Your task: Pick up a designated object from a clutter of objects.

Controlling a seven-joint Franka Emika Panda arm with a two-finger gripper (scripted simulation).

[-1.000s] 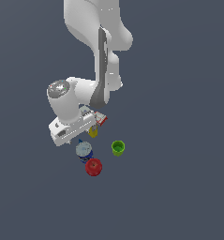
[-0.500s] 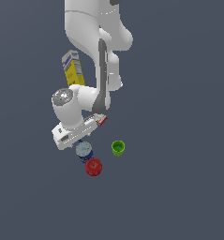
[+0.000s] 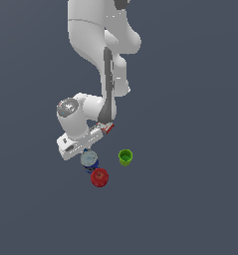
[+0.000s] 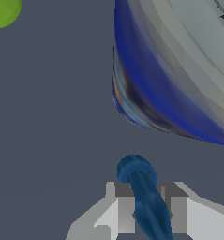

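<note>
In the wrist view the designated object (image 4: pixel 140 180), a small deep-blue rounded thing, stands between my two grey fingers (image 4: pixel 125 211), and my gripper (image 4: pixel 148 188) is shut on it. Close beside it looms the blue can (image 4: pixel 146 89) with its pale top. In the exterior view my gripper (image 3: pixel 84 151) hangs low over the clutter of objects, right against the blue can (image 3: pixel 89 161), and the hand hides the designated object there. The red ball (image 3: pixel 99 178) and green cup (image 3: pixel 125 157) lie close by.
A red-and-white packet (image 3: pixel 108 128) peeks out behind the arm's wrist. The green cup (image 4: pixel 3 11) shows at a corner of the wrist view, well apart from the fingers. The floor is plain dark grey.
The hand has sunk a little toward the clutter beside the blue can. A yellow box seen behind the arm half a second ago no longer shows.
</note>
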